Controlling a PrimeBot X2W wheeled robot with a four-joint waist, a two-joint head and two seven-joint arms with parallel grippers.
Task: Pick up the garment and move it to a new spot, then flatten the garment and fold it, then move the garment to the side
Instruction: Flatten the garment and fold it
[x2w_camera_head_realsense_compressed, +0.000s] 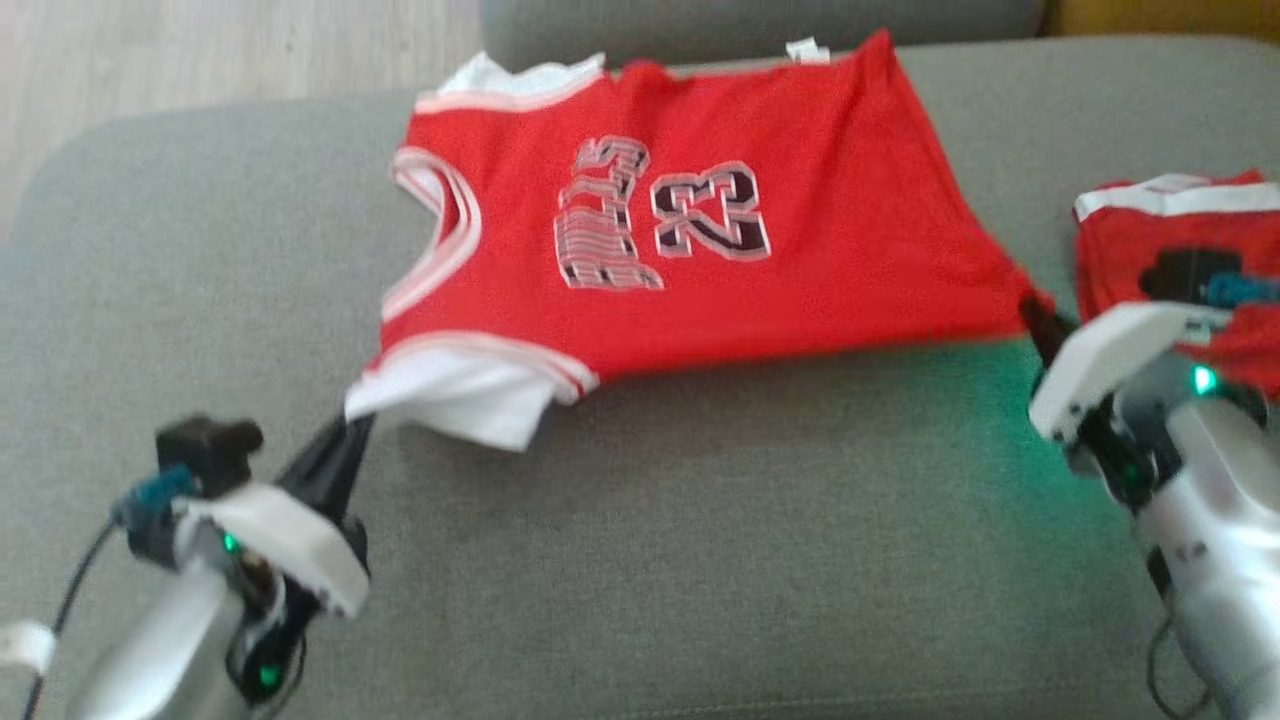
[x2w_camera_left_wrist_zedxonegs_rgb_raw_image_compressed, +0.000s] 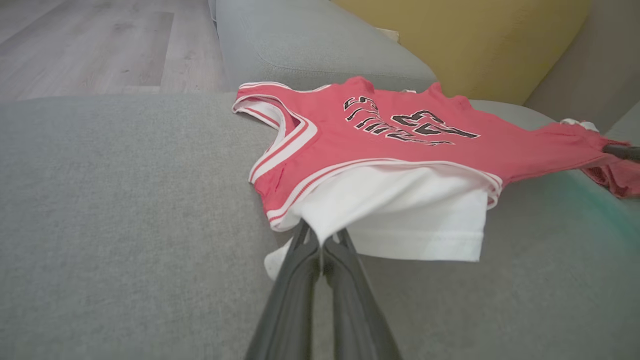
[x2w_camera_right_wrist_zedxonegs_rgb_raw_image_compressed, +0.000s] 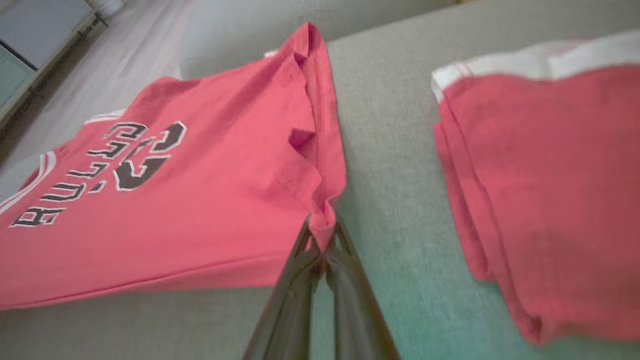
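The garment (x2w_camera_head_realsense_compressed: 700, 220) is a red basketball jersey with white trim, white sleeves and the number 23, spread out on a grey cushion (x2w_camera_head_realsense_compressed: 700, 520). My left gripper (x2w_camera_head_realsense_compressed: 358, 418) is shut on the white sleeve at the jersey's near left corner; in the left wrist view the left gripper (x2w_camera_left_wrist_zedxonegs_rgb_raw_image_compressed: 320, 235) pinches that white cloth (x2w_camera_left_wrist_zedxonegs_rgb_raw_image_compressed: 400, 215). My right gripper (x2w_camera_head_realsense_compressed: 1032, 310) is shut on the red hem corner at the near right. The right wrist view has the right gripper (x2w_camera_right_wrist_zedxonegs_rgb_raw_image_compressed: 322, 240) closed on the bunched hem of the garment (x2w_camera_right_wrist_zedxonegs_rgb_raw_image_compressed: 165, 200).
A second red garment (x2w_camera_head_realsense_compressed: 1190, 260), folded with a white band, lies at the cushion's right edge close to my right arm; the folded garment (x2w_camera_right_wrist_zedxonegs_rgb_raw_image_compressed: 545, 180) is also in the right wrist view. A yellow pillow (x2w_camera_left_wrist_zedxonegs_rgb_raw_image_compressed: 480, 40) stands behind. Wooden floor (x2w_camera_head_realsense_compressed: 200, 40) lies beyond the cushion's left end.
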